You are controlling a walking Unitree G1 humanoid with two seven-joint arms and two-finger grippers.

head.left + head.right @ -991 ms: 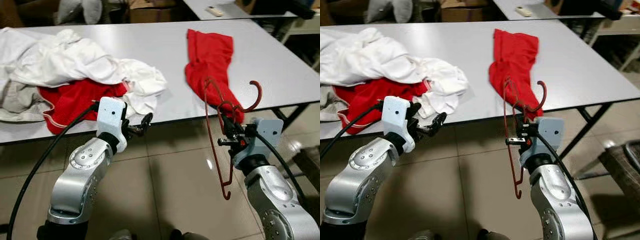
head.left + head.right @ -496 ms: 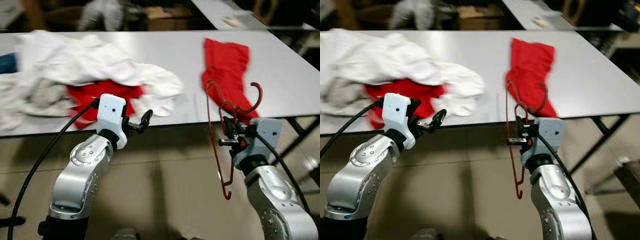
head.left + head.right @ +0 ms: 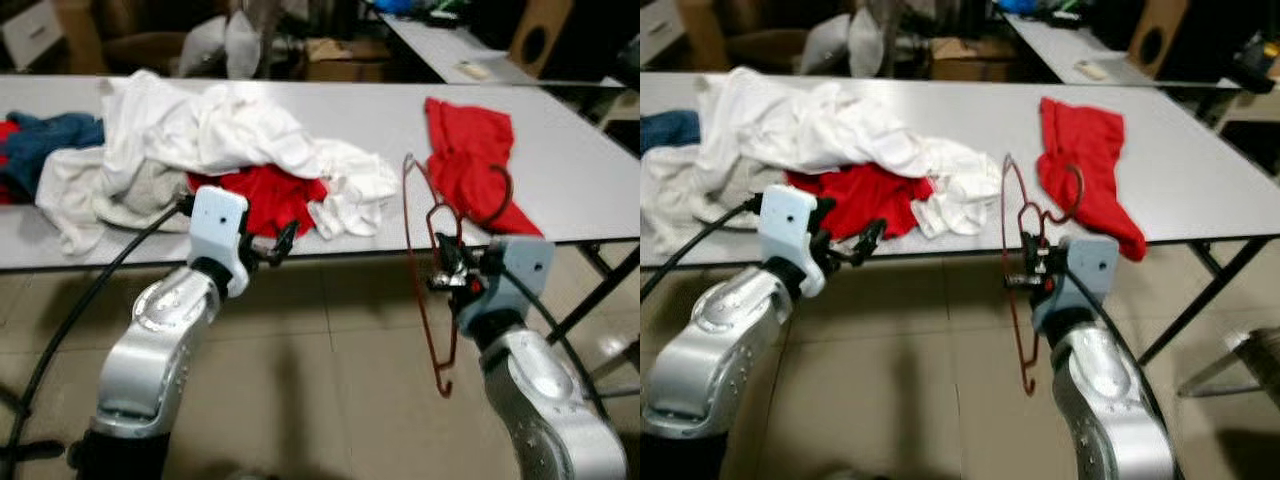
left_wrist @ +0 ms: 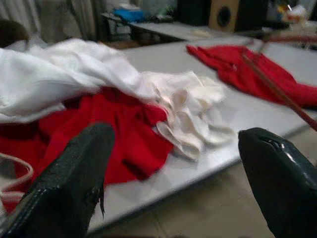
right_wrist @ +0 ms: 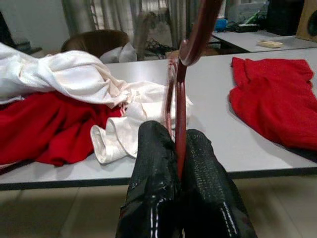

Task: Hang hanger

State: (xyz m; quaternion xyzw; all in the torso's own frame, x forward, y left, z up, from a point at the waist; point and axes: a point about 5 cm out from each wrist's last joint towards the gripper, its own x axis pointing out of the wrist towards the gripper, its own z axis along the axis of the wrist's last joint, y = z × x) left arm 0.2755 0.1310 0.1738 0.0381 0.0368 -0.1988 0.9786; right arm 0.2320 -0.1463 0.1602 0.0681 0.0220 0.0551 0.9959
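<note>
Two grippers raised before the near edge of the long grey table [image 3: 330, 120]. Right gripper [image 3: 447, 277] held below that edge, jaws clamped together on one dark red wire hanger [image 3: 428, 262]; hanger carried upright, clear of the table, hook [image 3: 500, 190] curving up above the table's near edge, long lower end hanging toward the tiled floor [image 3: 330, 360]. Seen through the right wrist camera: hanger wire [image 5: 178, 74] rising straight out from between the two black fingers [image 5: 153, 168]. Left gripper [image 3: 277, 243] held just before the table's near edge, jaws well apart and holding nothing; two black fingers [image 4: 74, 168] spread wide in the left wrist view.

On the table: one heap of white clothes [image 3: 200, 130] toward the left, one red garment [image 3: 270, 195] lying partly under it at the near edge, one blue garment [image 3: 40, 140] at the far left end, one separate red garment [image 3: 470, 160] at the right, draped to the near edge just behind the hanger. Second table [image 3: 450, 40] behind, at the right, with one small pale flat object [image 3: 473, 69] on it.
</note>
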